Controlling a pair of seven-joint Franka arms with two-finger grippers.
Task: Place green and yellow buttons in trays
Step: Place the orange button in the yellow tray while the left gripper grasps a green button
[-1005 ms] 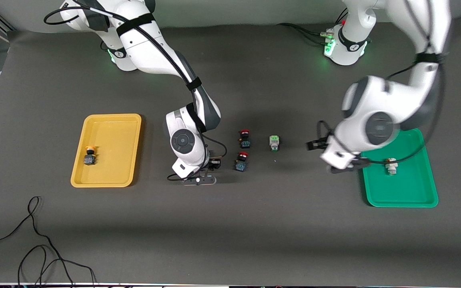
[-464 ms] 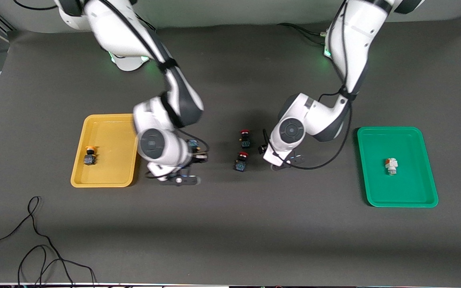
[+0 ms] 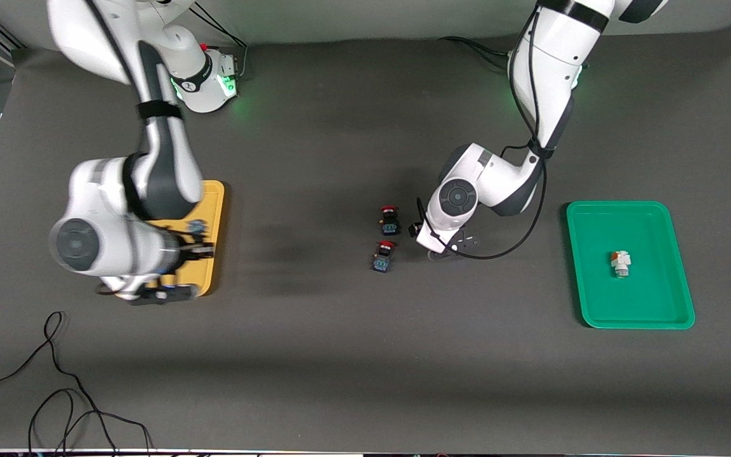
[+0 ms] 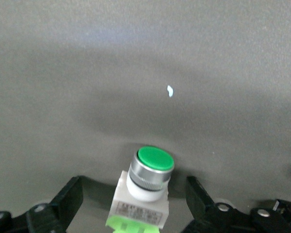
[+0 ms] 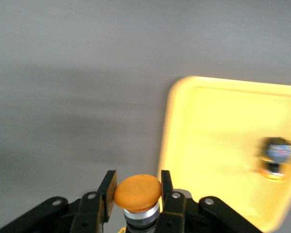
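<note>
Only the left wrist view shows the green-faced button (image 4: 144,190) between the left gripper's (image 4: 136,204) wide fingers. The right gripper (image 5: 136,191) clamps a yellow-capped button (image 5: 137,193) over the yellow tray (image 3: 213,209); two red-capped switches (image 3: 385,242) lie beside the left gripper.

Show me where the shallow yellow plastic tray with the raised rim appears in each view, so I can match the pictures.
Front view: the yellow plastic tray lies at the right arm's end of the table, mostly covered by that arm; one edge strip shows.
Right wrist view: its rounded corner and floor show.
Left wrist view: not in it.
Shared landmark: the right gripper, shut on a yellow-orange round-capped button, over the tray's rim.
</note>
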